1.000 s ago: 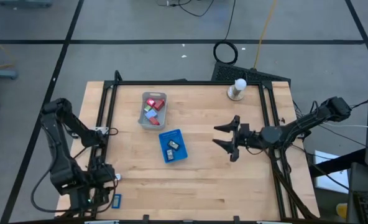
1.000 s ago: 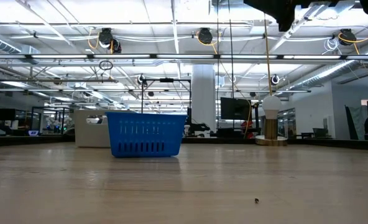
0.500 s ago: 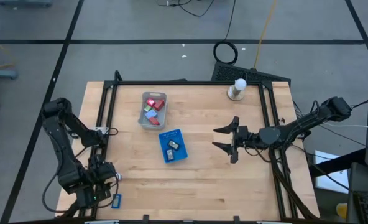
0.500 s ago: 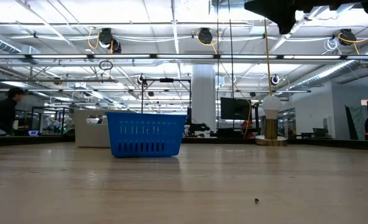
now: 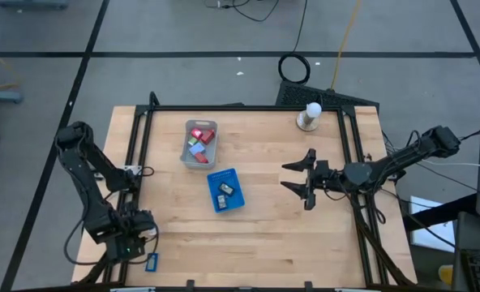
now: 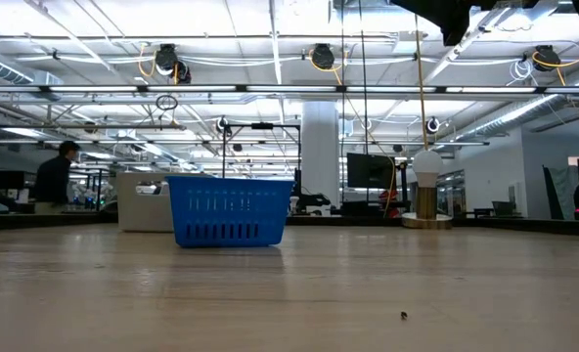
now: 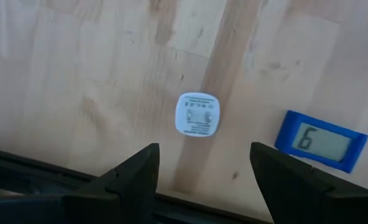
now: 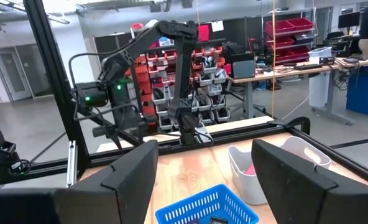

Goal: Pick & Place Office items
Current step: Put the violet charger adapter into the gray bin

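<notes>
Hovering over the pale wooden table [image 5: 264, 227] at about 3 o'clock from its middle, the right hand [image 5: 300, 176] is reaching in with its two dark fingers spread wide and nothing between them. At about 7 o'clock, near the table's front-left corner, the left hand [image 5: 129, 242] is hanging low, its fingers [image 7: 131, 177] also parted and empty, looking down on a small white square tag [image 7: 197, 114] lying flat on the wood and a small blue digital display [image 7: 321, 140] showing a 6 just beside it. Sitting at about 11 o'clock is the grey rectangular plastic tray [image 5: 199, 143], holding the small red and pale blue office items [image 5: 199, 139]. Just left of the table's middle, toward 5 o'clock from the tray, the blue slotted plastic basket [image 5: 225, 191] is carrying a few more small pieces [image 5: 225, 190]. At about 1 o'clock, the white knob on a round base [image 5: 309, 116] is standing upright near the far edge.
</notes>
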You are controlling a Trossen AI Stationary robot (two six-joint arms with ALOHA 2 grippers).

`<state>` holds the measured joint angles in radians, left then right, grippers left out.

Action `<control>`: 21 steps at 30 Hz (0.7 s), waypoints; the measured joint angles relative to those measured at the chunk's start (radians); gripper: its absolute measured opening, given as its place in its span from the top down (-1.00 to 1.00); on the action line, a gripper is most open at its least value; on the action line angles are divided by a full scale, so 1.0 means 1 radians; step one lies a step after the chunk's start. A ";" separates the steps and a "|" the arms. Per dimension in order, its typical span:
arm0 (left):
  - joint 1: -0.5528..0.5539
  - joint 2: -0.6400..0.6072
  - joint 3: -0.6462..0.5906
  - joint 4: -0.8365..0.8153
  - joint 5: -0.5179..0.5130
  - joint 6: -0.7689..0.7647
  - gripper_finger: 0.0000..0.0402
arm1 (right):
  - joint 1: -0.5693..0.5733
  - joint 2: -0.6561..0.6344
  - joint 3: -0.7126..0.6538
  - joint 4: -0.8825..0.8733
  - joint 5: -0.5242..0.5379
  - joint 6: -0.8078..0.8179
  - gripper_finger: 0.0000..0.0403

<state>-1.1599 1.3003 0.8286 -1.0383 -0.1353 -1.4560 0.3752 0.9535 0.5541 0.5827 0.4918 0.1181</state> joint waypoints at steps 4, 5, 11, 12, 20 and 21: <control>0.000 0.000 -0.021 0.002 0.000 0.006 -0.25 | 0.000 0.000 0.000 -0.002 0.000 0.000 -0.25; 0.000 0.000 -0.026 0.004 0.000 0.006 -0.25 | 0.000 0.000 0.000 -0.002 0.000 0.000 -0.25; 0.000 0.000 -0.041 0.044 0.000 0.043 -0.25 | 0.000 0.000 0.000 -0.005 0.000 0.000 -0.25; 0.000 0.000 -0.043 0.047 0.000 0.044 -0.25 | 0.000 0.000 0.000 -0.005 0.000 0.000 -0.25; 0.001 0.000 -0.053 0.049 -0.033 0.044 -0.25 | 0.000 0.000 0.000 -0.005 0.003 -0.007 -0.25; 0.002 0.000 -0.060 0.050 -0.032 0.043 -0.25 | 0.000 0.000 0.000 -0.005 0.003 -0.007 -0.25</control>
<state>-1.1583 1.3006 0.7683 -0.9881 -0.1670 -1.4132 0.3748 0.9535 0.5541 0.5777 0.4950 0.1112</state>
